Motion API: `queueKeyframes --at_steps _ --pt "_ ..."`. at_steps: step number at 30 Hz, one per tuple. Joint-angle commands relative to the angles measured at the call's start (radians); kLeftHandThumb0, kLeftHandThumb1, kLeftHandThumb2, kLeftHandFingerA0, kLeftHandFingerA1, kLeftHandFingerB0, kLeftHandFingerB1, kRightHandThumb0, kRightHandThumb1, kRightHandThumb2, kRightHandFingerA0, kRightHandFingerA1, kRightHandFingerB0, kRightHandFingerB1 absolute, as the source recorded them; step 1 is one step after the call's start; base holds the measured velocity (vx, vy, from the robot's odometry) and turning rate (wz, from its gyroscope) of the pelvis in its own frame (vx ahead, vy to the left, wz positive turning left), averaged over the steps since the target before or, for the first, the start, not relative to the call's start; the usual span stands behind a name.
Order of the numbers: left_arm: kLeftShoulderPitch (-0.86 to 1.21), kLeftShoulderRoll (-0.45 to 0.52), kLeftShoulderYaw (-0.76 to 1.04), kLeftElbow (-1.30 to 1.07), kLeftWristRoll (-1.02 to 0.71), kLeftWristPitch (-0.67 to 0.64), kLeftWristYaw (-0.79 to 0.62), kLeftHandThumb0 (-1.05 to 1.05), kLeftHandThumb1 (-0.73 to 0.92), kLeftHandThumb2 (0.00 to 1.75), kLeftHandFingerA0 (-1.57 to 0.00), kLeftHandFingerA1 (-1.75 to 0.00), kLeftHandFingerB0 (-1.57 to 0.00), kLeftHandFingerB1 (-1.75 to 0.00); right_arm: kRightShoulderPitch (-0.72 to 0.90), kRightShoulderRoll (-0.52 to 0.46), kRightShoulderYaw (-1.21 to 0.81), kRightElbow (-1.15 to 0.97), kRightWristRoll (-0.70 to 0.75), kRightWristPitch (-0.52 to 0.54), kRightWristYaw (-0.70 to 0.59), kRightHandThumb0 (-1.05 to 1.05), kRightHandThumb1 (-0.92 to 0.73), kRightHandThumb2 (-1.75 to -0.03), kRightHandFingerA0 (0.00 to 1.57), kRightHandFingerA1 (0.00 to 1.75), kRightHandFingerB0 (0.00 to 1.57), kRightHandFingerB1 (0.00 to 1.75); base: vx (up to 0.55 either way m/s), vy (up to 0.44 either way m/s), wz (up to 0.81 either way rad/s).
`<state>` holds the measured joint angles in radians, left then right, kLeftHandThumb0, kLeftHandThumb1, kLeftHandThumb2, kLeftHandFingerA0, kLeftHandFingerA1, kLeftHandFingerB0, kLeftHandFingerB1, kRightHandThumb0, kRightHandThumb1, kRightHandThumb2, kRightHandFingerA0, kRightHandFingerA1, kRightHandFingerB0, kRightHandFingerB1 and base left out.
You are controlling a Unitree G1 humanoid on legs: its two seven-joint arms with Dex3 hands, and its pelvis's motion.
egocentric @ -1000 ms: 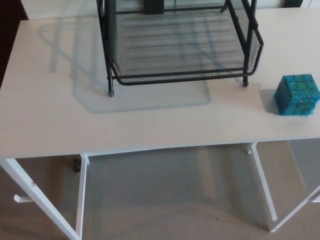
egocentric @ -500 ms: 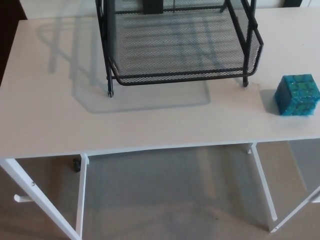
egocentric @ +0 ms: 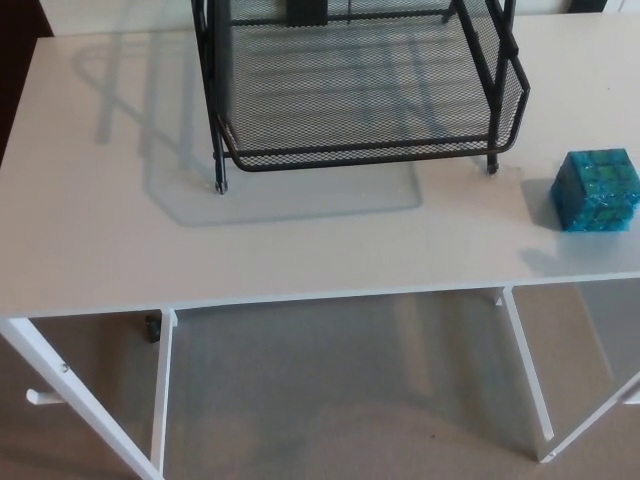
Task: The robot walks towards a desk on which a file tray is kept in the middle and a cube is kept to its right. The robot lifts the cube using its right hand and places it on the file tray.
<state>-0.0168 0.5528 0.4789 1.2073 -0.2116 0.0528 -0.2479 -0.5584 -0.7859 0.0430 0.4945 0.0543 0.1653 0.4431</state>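
Cube (egocentric: 596,190), glossy teal, sits on matte white desk (egocentric: 100,230) beside black wire-mesh file tray (egocentric: 360,152); hands out of frame, state unknown.

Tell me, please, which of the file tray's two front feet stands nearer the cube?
The right front foot, a short way from the blue cube; the left front foot stands farther off.
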Motion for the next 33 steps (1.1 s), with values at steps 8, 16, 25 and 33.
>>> queueKeyframes --at_steps 8,16,25,33 --pt "0.023 0.023 -0.024 -0.004 0.01 -0.054 -0.008 -1.05 0.88 0.94 -0.41 -1.67 -0.18 -1.62 -0.184 0.026 0.267 0.122 -0.254 -0.037 0.058 -0.7 -0.44 -0.85 0.01 0.23 0.0 0.23 0.0 0.0 0.0" --pt "0.025 0.029 -0.053 0.008 0.022 -0.06 0.0 -1.05 0.82 1.0 -0.5 -1.57 -0.17 -1.68 -0.25 0.069 0.351 0.263 -0.343 -0.12 -0.006 -0.7 -0.43 -0.84 0.07 0.51 0.0 0.32 0.0 0.0 0.0" --pt "0.022 0.039 -0.092 0.004 0.037 -0.061 0.002 -1.05 0.71 1.35 -0.7 -1.42 -0.36 -1.37 -0.323 0.121 0.408 0.384 -0.43 -0.191 -0.039 -0.74 -0.45 -0.84 0.01 0.47 0.0 0.27 0.0 0.0 0.0" --pt "0.027 0.043 -0.126 -0.008 0.053 -0.061 0.002 -1.05 0.85 1.02 -0.68 -1.44 -0.23 -1.63 -0.409 0.19 0.451 0.5 -0.507 -0.165 -0.058 -0.75 -0.48 -0.88 0.07 0.5 0.0 0.25 0.0 0.0 0.0"
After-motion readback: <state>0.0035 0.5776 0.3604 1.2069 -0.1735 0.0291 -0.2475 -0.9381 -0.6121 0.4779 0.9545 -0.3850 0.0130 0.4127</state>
